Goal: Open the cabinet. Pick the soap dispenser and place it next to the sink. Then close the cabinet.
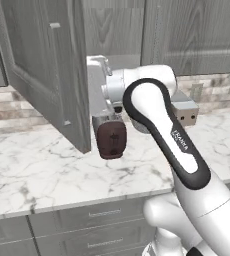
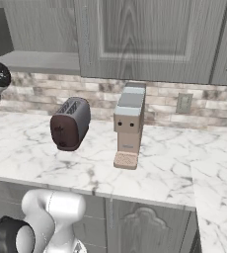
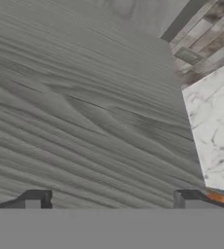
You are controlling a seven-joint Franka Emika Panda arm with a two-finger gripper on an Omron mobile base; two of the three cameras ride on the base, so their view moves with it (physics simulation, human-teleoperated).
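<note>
Cabinet [image 1: 42,65] comes first as the biggest thing: a tall grey wood-grain unit on the wall above the counter, with one recessed-panel door swung out over the marble in the left base view, its lower corner hanging well above the counter surface. In the right base view the opened compartment shows a plain grey shelf [image 2: 41,62] above the toaster, and the neighbouring doors to the right of it are shut. The hand view looks flat onto the grey wood grain of the cabinet at very close range

Counter [image 1: 47,175], white marble with grey veins, runs below the cabinet, backed by a brick-pattern wall [image 2: 86,94]; grey drawer fronts [image 1: 102,215] with horizontal bar handles sit under its front edge

Robot arm [image 1: 162,130] reaches up from the lower right of the left base view toward the open door, its wrist close behind the door's edge. Gripper [image 3: 111,198] shows two dark fingertips [image 3: 36,198] standing far apart at the bottom of the hand view, spread wide with nothing between them, close against the wood

Coffee machine [image 2: 129,123], tan and grey, stands on the counter below the shut cabinet doors. Toaster [image 2: 70,123], dark brown, sits just left of it, below the open shelf. A wall socket [image 2: 184,103] is set in the brick to the right of the coffee machine
</note>
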